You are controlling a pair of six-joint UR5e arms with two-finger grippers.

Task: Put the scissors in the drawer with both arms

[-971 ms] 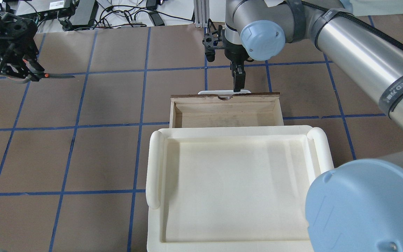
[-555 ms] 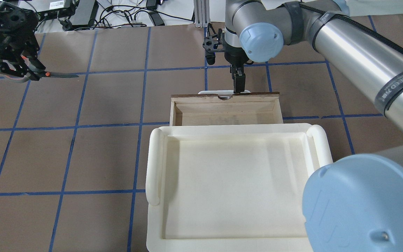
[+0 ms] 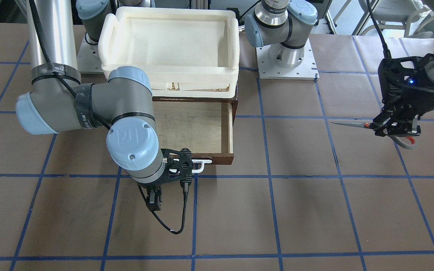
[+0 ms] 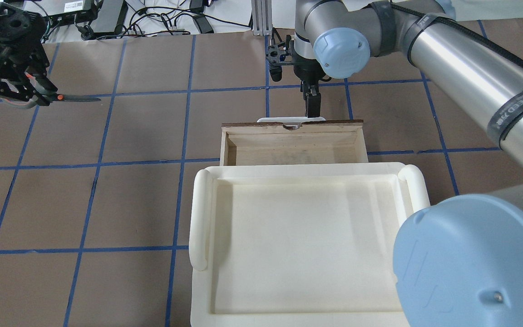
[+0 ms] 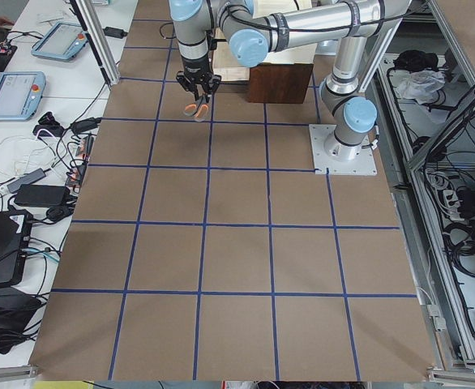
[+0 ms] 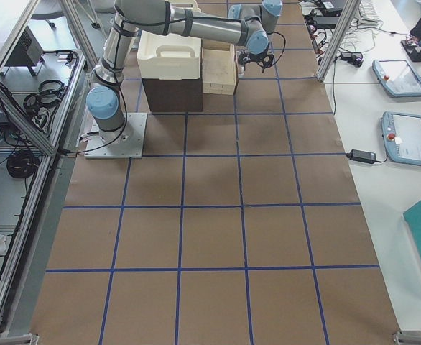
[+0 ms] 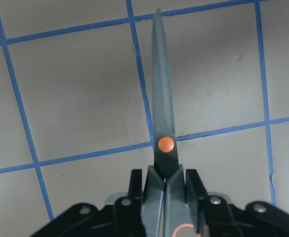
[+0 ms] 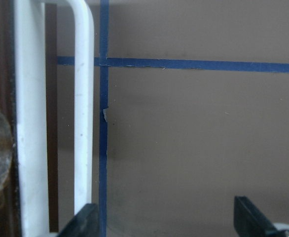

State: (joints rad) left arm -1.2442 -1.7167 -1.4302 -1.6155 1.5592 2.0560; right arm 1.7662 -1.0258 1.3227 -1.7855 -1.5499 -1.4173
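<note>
My left gripper [image 4: 39, 94] is shut on the scissors [image 4: 77, 97] by their handle end and holds them level above the table, far left of the drawer. The left wrist view shows the dark blades [image 7: 162, 98] closed and pointing away, with the orange pivot dot just past the fingers [image 7: 191, 182]. The dark brown drawer [image 4: 288, 125] is pulled open and its pale plywood inside is bare. My right gripper [image 4: 312, 111] is open at the drawer's white bar handle [image 3: 203, 162]. In the right wrist view that handle [image 8: 83, 98] stands by the left finger [image 8: 80, 222].
A cream-white plastic tray [image 4: 200, 213] sits on top of the brown cabinet, just behind the open drawer, and also shows in the front-facing view [image 3: 104, 37]. The table is brown paper with a blue tape grid [image 4: 107, 181]. Cables and electronics lie past its far edge [image 4: 107, 18].
My left gripper has shifted slightly up and left with the scissors. My right gripper has barely moved at the handle. The drawer stays open as before.
</note>
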